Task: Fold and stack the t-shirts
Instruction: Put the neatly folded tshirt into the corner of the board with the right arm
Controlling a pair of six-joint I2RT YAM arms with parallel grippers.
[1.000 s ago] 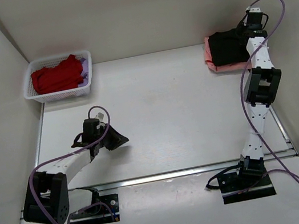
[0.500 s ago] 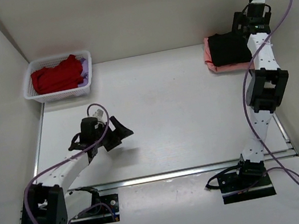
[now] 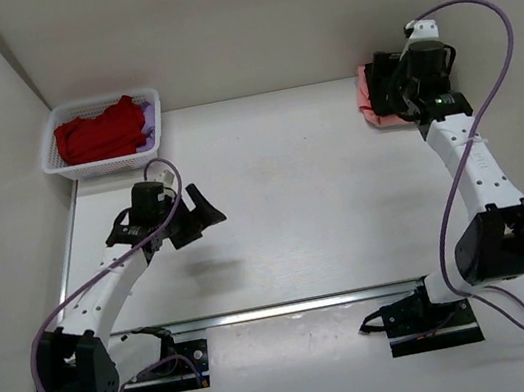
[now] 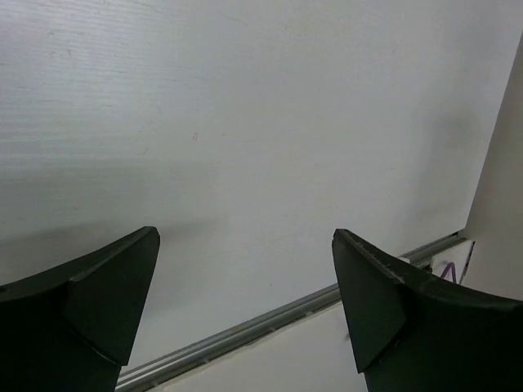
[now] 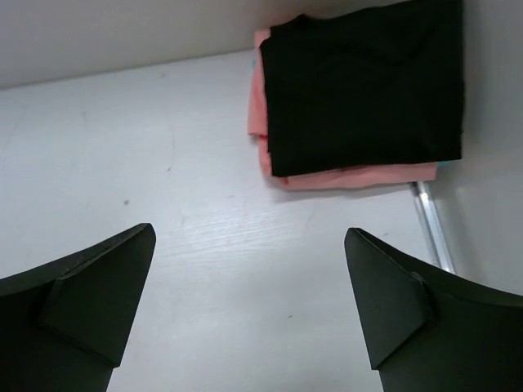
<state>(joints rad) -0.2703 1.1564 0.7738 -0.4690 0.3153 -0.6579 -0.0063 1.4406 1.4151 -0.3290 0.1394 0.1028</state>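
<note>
A folded black t-shirt (image 5: pixel 364 90) lies on a folded salmon-pink t-shirt (image 5: pixel 351 176) at the table's far right corner. In the top view the right arm covers most of that stack, and only a strip of the pink t-shirt (image 3: pixel 364 97) shows. My right gripper (image 5: pixel 250 231) hangs open over bare table just short of the stack (image 3: pixel 383 85), holding nothing. A crumpled red t-shirt (image 3: pixel 101 133) and a lilac t-shirt (image 3: pixel 147 110) lie in the white basket (image 3: pixel 104 164) at the far left. My left gripper (image 3: pixel 200 217) is open and empty above the table's left-middle (image 4: pixel 245 237).
White walls close in the table on the left, back and right. A metal rail (image 3: pixel 311 303) runs along the near edge, and a short rail (image 5: pixel 433 220) lies beside the stack. The basket stands against the left wall.
Both grippers have gone from nearly shut to wide open. The right gripper has drawn back from the stack towards the table's middle. The left gripper has moved a little farther from the base.
</note>
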